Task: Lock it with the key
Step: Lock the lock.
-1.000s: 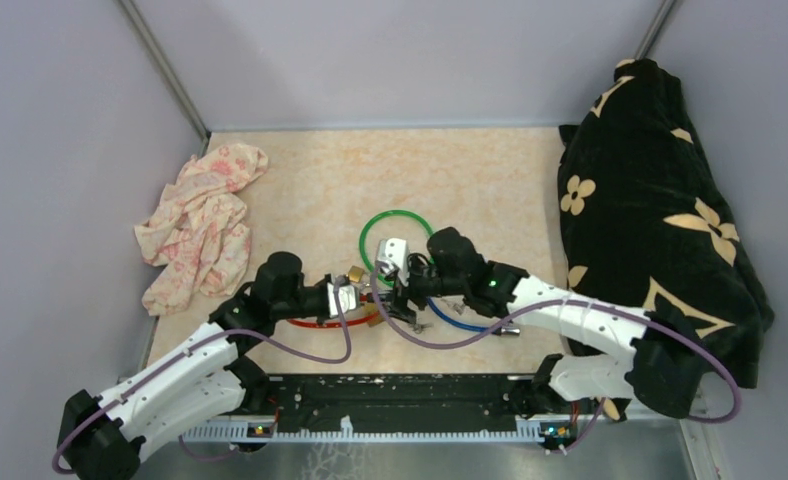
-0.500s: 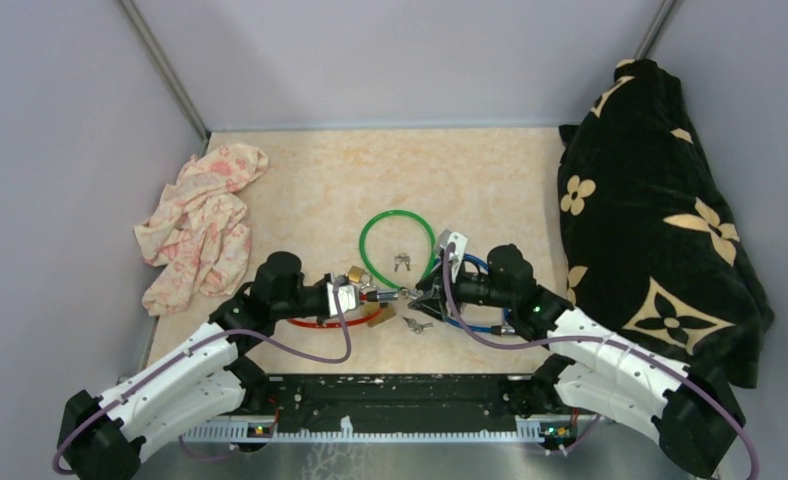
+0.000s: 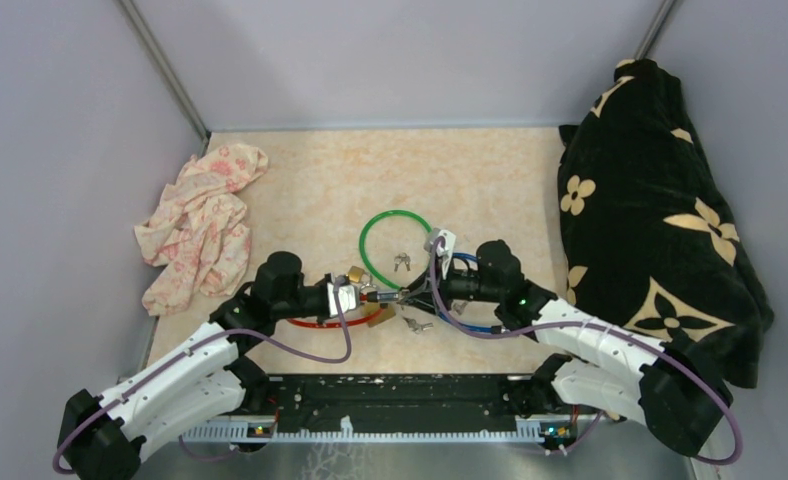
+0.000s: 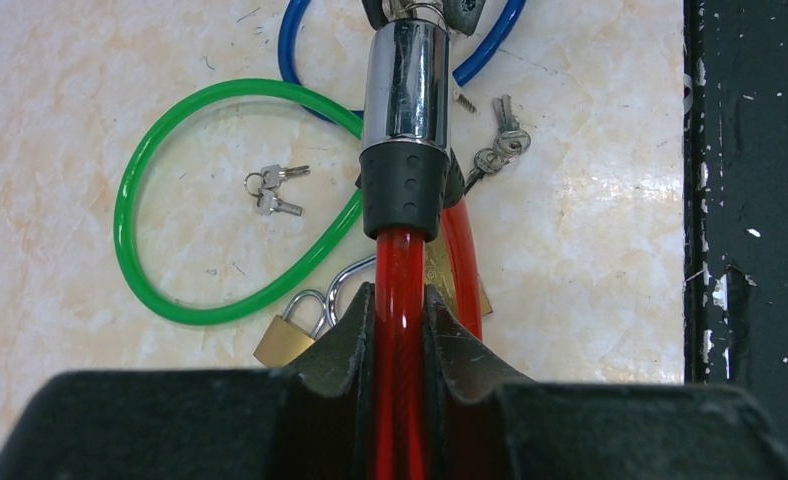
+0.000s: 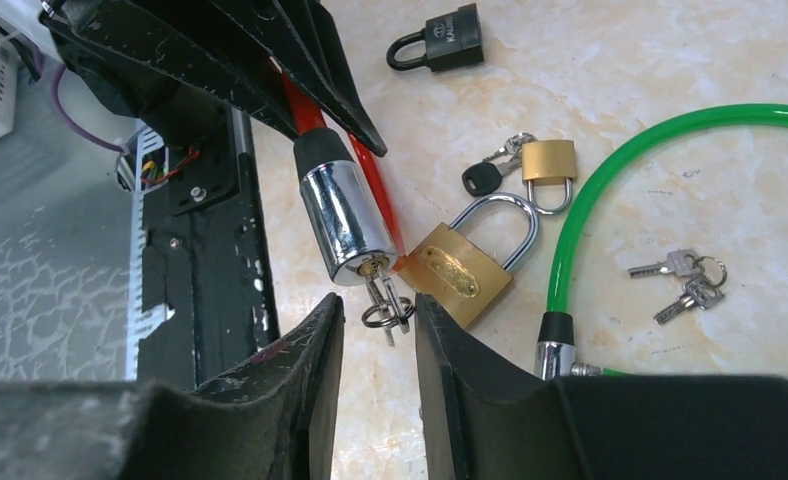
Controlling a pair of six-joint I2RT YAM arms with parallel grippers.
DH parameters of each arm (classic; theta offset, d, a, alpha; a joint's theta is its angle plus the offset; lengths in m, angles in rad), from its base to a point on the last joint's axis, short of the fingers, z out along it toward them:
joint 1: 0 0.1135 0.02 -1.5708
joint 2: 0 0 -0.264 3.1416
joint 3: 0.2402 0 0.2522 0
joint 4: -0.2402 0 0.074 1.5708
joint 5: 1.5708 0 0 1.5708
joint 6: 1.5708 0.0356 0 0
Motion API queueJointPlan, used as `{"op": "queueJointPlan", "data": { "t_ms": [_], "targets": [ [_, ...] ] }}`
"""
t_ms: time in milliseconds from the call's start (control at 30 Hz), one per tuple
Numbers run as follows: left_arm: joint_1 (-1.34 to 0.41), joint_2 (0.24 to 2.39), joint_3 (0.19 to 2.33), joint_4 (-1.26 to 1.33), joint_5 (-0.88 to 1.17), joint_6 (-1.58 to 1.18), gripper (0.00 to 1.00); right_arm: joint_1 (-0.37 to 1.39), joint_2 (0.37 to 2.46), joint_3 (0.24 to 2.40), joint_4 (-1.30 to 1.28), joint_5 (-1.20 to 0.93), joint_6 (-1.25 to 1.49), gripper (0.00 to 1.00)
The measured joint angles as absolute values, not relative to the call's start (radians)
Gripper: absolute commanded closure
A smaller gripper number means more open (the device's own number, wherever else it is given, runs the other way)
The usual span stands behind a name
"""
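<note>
Near the tabletop's (image 3: 470, 170) front edge: left gripper (image 4: 400, 292) clamps the cable (image 4: 401, 255); right gripper (image 5: 375, 305), jaws apart, straddles the key (image 5: 382, 292); pinch squarely before twisting.

Grippers stood nose to nose at mid-table.
The left gripper (image 3: 358, 294) and right gripper (image 3: 412, 292) nearly touched at the red cable lock (image 3: 315, 322) – just below a green cable loop (image 3: 395, 214); a floral cloth (image 3: 202, 225) lay far left – a black blanket (image 3: 660, 210) far right.

Beige marbled worktop (image 3: 490, 170), enclosed by plain grey walls (image 3: 400, 60) on three sides; metal posts (image 3: 165, 70) at both far corners.
</note>
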State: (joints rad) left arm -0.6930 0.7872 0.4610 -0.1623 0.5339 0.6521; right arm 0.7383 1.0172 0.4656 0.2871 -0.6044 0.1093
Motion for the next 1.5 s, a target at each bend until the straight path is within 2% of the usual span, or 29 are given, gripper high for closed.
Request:
{"op": "queueJointPlan", "data": {
  "t_ms": [133, 200, 267, 367, 533, 733, 967, 1267, 1500],
  "targets": [
    [-0.693, 0.787, 0.461, -0.162, 0.538, 0.652, 1.0, 0.738, 1.025, 0.467, 0.286, -0.609, 0.107, 0.46],
    [-0.693, 0.787, 0.461, -0.162, 0.539, 0.652, 1.0, 0.738, 1.025, 0.481, 0.262, -0.614, 0.102, 0.38],
    [-0.693, 0.787, 0.461, -0.162, 0.54, 0.654, 1.0, 0.734, 1.024, 0.505, 0.236, -0.627, 0.099, 0.34],
    [-0.693, 0.787, 0.461, -0.162, 0.544, 0.659, 1.0, 0.724, 1.02, 0.54, 0.189, -0.638, 0.086, 0.34],
    [-0.693, 0.787, 0.461, -0.16, 0.545, 0.665, 1.0, 0.722, 1.02, 0.55, 0.133, -0.629, -0.007, 0.4],
    [-0.693, 0.787, 0.461, -0.16, 0.545, 0.668, 1.0, 0.735, 1.008, 0.542, 0.144, -0.628, -0.183, 0.54],
    [-0.693, 0.787, 0.461, -0.16, 0.545, 0.67, 1.0, 0.778, 1.017, 0.546, 0.124, -0.591, -0.344, 0.59],
    [-0.693, 0.791, 0.461, -0.156, 0.545, 0.673, 1.0, 0.836, 1.043, 0.58, 0.042, -0.485, -0.478, 1.0],
    [-0.687, 0.797, 0.459, -0.157, 0.552, 0.629, 1.0, 0.916, 1.011, 0.583, 0.035, -0.315, -0.587, 1.0]
  ]
}}
